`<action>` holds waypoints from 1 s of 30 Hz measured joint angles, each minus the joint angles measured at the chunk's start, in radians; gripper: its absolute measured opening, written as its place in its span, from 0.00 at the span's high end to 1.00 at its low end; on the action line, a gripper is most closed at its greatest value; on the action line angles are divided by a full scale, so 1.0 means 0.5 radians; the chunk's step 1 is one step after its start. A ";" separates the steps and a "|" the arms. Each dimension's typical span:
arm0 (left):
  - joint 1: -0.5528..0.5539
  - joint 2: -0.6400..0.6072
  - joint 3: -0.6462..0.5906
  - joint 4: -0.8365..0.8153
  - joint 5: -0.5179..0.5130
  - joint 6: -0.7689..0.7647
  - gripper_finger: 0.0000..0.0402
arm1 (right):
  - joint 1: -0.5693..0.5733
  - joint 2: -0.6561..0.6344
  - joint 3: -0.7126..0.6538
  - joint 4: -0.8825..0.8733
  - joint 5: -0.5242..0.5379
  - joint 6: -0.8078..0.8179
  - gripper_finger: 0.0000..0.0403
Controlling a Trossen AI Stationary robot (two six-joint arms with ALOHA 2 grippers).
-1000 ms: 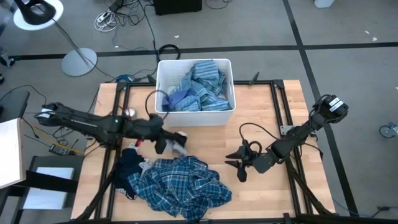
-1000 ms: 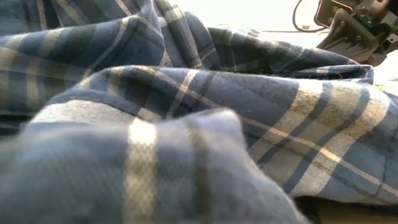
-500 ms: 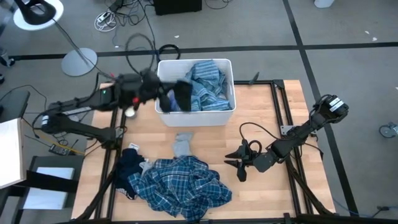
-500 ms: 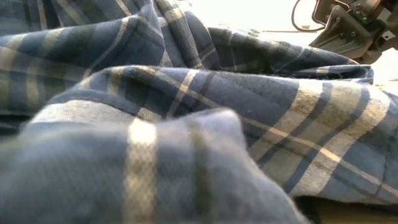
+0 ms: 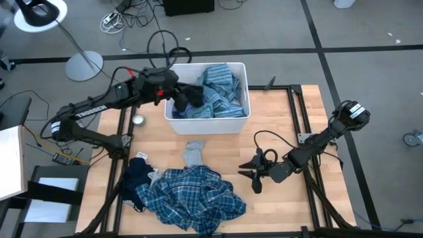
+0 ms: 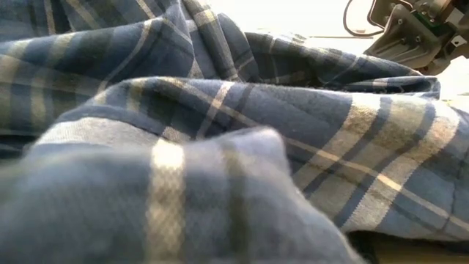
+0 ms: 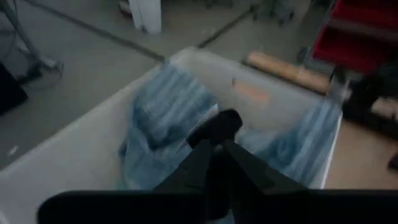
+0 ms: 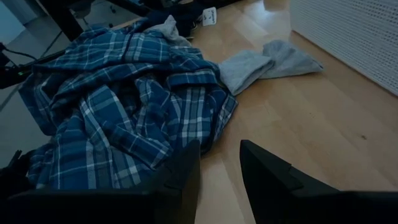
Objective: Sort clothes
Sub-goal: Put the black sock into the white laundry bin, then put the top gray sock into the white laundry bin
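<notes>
hanging over the white bin (image 5: 173, 120), the left tool (image 5: 180, 99) has a dark navy cloth (image 5: 192, 97) at its tip, but i cannot tell if it grips it. striped clothes (image 5: 221, 86) fill the bin. the plaid shirt (image 5: 195, 198) and grey cloth (image 5: 193, 153) lie on the worktop (image 5: 277, 119), not sorted yet. the right tool (image 5: 250, 171) waits beside the plaid shirt, fingers a little apart, holding nothing.

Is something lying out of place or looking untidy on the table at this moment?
Yes. A grey garment lies alone, crumpled, between the white bin and the plaid shirt, which is heaped loosely at the table's front edge, not folded.
</notes>
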 joint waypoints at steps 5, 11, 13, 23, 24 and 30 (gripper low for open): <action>-0.007 -0.004 0.000 -0.166 0.114 -0.070 0.78 | -0.001 0.000 0.000 -0.002 -0.011 -0.002 0.72; -0.152 -0.006 -0.036 -0.307 0.504 -0.197 0.72 | -0.001 0.000 0.000 -0.002 -0.012 -0.002 0.72; -0.309 -0.006 -0.119 -0.307 0.435 -0.222 0.73 | -0.001 0.000 0.000 -0.005 -0.012 -0.002 0.72; -0.941 -0.002 -0.769 0.189 -0.141 -0.655 0.75 | -0.001 0.000 0.000 -0.007 -0.013 -0.004 0.72; -0.958 -0.003 -0.854 0.287 -0.173 -0.696 0.75 | -0.001 0.000 0.000 -0.007 -0.013 -0.005 0.72; -0.956 0.079 -1.323 0.786 -0.208 -0.872 0.75 | -0.001 0.000 0.000 -0.006 -0.013 -0.006 0.72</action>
